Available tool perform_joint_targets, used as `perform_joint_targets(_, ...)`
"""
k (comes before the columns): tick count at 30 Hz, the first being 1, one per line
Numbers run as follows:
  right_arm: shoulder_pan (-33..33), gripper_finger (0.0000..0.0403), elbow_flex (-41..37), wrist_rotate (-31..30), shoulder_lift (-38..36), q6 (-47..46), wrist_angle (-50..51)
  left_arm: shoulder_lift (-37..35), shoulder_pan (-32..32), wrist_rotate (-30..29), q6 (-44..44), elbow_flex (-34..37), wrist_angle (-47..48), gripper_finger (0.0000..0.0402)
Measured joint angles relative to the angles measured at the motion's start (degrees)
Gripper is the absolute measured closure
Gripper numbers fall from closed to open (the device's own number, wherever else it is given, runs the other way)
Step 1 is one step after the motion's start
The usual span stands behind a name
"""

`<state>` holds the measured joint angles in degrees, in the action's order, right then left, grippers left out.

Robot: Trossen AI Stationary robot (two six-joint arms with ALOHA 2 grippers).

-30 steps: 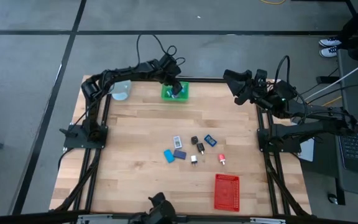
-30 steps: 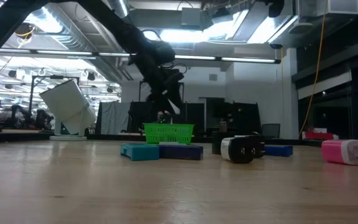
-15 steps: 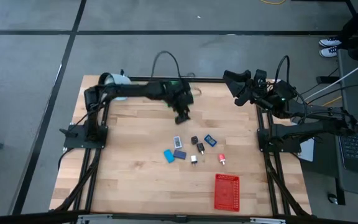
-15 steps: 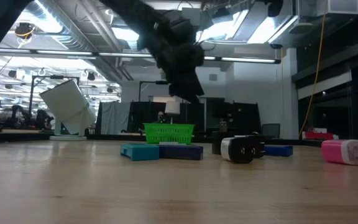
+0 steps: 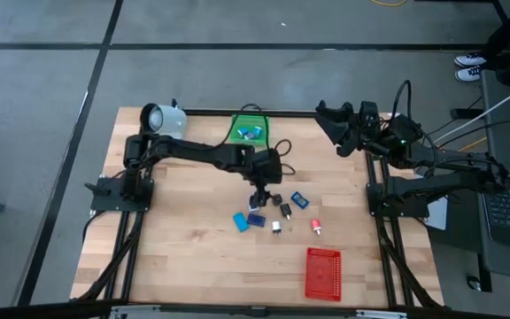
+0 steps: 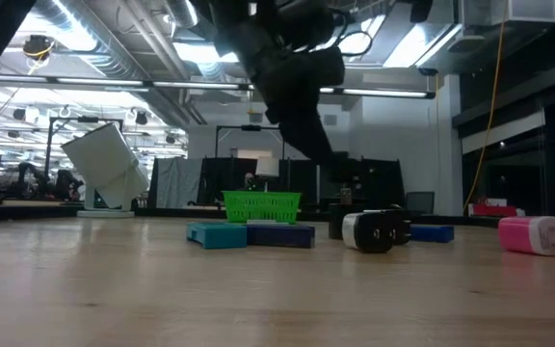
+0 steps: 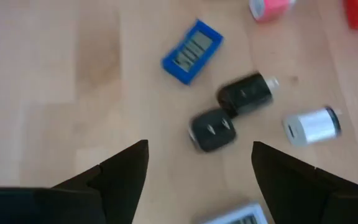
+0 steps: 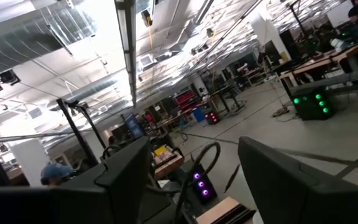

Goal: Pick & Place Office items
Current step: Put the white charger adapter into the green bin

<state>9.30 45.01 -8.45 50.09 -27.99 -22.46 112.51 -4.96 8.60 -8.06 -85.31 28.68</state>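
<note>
The office items lie in a cluster at mid-table: a light-blue flat rectangle (image 5: 241, 221), a dark-blue one (image 5: 256, 219), a small blue one (image 5: 300, 200), black pieces (image 5: 277, 200), a white bit (image 5: 275, 227) and a red-white piece (image 5: 316, 229). My left gripper (image 5: 259, 188) hovers open above the cluster. In its wrist view the fingers stand apart around a black piece (image 7: 212, 129), with the blue rectangle (image 7: 192, 51) and a white bit (image 7: 312, 126) beyond. My right gripper (image 5: 326, 117) waits open, raised at the table's far right corner.
A green mesh tray (image 5: 249, 131) with a few small items inside stands at the far edge. A red mesh tray (image 5: 323, 273) sits near the front right. A white tilted cylinder on a stand stands at the far left corner. Bare wood spreads across the left half.
My left gripper has swung from above the green tray toward the table's near side and slightly right, ending over the cluster of items at mid-table. The items on the table have not moved.
</note>
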Motion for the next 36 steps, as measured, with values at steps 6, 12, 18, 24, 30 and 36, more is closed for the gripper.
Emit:
perform_joint_targets(6, -0.01, 0.0152, -0.02, 1.38, -0.01, -0.09, 0.68, 0.07, 5.97, -0.82, -13.01, 0.04, -0.55, 0.0122)
perform_joint_targets(12, -0.02, 0.0152, -0.02, 2.76, 0.00, -1.60, 0.79, 0.07, 8.33, -1.91, -19.23, 0.04, -2.48, 0.0125)
perform_joint_targets(18, -0.02, 0.0152, -0.02, 2.93, 0.11, -1.60, 0.86, 1.37, 9.10, -1.65, -29.39, 0.02, -1.28, 0.0126)
perform_joint_targets(24, -0.02, 0.0152, 0.00, 2.93, 0.45, -2.33, 1.78, 6.88, 10.01, -0.93, -32.52, -4.22, -0.90, 0.0126)
perform_joint_targets(30, -0.02, 0.0152, 0.00, 2.95, 0.50, -3.09, 3.66, 14.06, 11.26, -0.78, -35.67, -13.28, 2.80, 0.0130)
perform_joint_targets(36, -0.02, 0.0152, 0.00, 3.57, 0.48, -3.37, 3.85, 19.77, 11.31, -0.13, -35.73, -20.52, 12.72, 0.0151)
